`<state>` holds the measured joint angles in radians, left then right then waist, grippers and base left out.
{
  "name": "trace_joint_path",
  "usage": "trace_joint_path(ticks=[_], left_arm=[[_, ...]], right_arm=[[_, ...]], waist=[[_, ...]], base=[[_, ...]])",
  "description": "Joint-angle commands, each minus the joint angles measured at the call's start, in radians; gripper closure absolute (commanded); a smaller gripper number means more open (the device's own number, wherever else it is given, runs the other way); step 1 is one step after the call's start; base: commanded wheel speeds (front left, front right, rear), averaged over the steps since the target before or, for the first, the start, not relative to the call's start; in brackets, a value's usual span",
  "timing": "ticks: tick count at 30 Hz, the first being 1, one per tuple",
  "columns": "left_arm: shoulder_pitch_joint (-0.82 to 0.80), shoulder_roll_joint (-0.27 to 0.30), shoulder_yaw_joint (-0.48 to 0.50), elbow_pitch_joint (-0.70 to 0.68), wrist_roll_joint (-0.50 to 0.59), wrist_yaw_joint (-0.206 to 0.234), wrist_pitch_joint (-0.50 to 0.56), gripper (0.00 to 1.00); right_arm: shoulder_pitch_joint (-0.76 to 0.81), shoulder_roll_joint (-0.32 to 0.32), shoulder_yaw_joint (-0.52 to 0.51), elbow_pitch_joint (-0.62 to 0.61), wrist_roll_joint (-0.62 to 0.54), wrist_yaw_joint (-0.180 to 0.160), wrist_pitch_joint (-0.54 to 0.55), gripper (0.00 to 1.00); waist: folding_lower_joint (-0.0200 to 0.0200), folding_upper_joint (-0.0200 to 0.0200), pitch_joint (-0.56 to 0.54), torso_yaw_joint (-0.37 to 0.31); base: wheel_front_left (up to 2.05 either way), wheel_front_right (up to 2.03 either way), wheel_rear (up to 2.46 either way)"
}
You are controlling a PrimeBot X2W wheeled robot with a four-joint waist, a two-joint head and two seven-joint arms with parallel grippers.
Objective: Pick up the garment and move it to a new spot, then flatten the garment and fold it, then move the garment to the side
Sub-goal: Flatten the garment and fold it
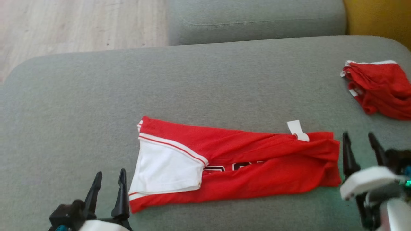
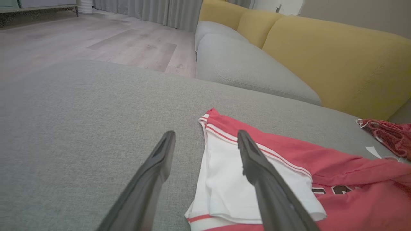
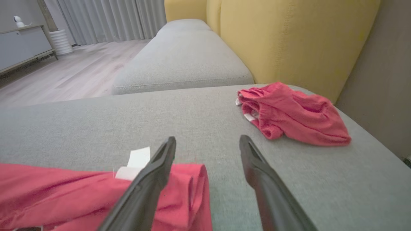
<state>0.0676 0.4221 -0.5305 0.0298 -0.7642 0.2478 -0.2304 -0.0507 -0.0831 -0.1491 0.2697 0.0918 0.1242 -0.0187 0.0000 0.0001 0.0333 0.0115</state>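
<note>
L gripper point(image 2: 206, 132), garment point(image 2: 334, 163), yellow backrest point(image 2: 337, 64) beyond

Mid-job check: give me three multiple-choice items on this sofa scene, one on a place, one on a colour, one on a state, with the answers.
1. Where does the crumpled red garment lie relative to the folded jersey?
A. On top of it. B. Apart from it, farther back on the robot's right. C. Tucked under it.
2. What colour is the sleeve at the jersey's left end?
A. White. B. Yellow. C. Black.
3. How do the left tool and right tool stand?
A. Both shut on the jersey. B. Left shut, right open. C. Both open, holding nothing.
Answers: 1 B, bare grey cushion shows between the two; 2 A, it is white with red trim; 3 C, in both wrist views the jaws stand wide apart with no cloth gripped.
</note>
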Motion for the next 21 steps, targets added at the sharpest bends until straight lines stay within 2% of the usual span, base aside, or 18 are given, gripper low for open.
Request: trace_joint_path(ticks=[1, 10, 21], left_arm=[[-0.040, 0.012, 0.046, -0.031, 0.013, 0.009, -0.014, 0.00], [-0.041, 0.009, 0.039, -0.043, 0.020, 0.018, -0.011, 0.00], [-0.047, 0.015, 0.043, -0.048, 0.030, 0.028, -0.014, 0.00]], right_arm=[[-0.057, -0.024, 0.009, -0.024, -0.011, 0.007, 0.008, 0.00], [-0.173, -0.052, -0.024, 0.157, -0.037, 0.007, 0.147, 0.00], [-0.104, -0.041, 0.002, 0.277, -0.018, 0.007, 0.132, 0.00]], waist=[[0.0000, -0.0001, 0.002, 0.015], [0.0000, -0.0001, 0.012, 0.071], [0.0000, -0.0001, 0.017, 0.091]], base=[[0.00, 0.00, 0.00], [0.00, 0.00, 0.00], [0.00, 0.00, 0.00]])
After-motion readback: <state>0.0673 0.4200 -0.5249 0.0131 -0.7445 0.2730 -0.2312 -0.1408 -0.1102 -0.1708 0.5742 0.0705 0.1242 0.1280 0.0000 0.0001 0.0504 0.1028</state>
